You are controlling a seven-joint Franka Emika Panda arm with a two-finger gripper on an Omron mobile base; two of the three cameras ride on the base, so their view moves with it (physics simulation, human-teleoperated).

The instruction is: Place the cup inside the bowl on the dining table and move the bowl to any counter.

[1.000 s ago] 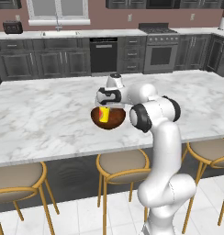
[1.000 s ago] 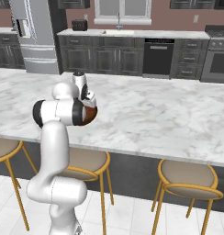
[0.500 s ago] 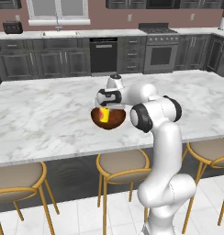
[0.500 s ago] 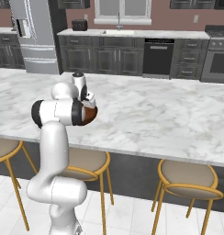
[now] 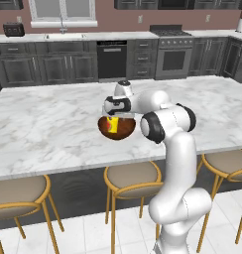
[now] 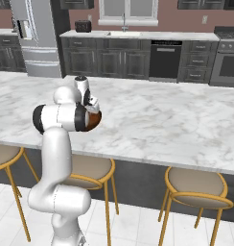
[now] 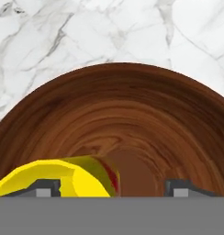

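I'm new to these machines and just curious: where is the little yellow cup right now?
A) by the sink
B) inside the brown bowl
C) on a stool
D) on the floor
B: the hand view shows the yellow cup lying against the bowl 's wooden inside, on the marble dining table.

Round gold-legged stools with tan cushioned seats point(image 5: 132, 175) are standing in a row on the white tiled floor point(image 5: 93, 233). A stainless steel refrigerator point(image 6: 35, 38) is standing by the mauve wall point(image 5: 105, 12), and a black dishwasher point(image 5: 112, 60) and a steel oven point(image 5: 173, 57) are sitting among the cabinets.
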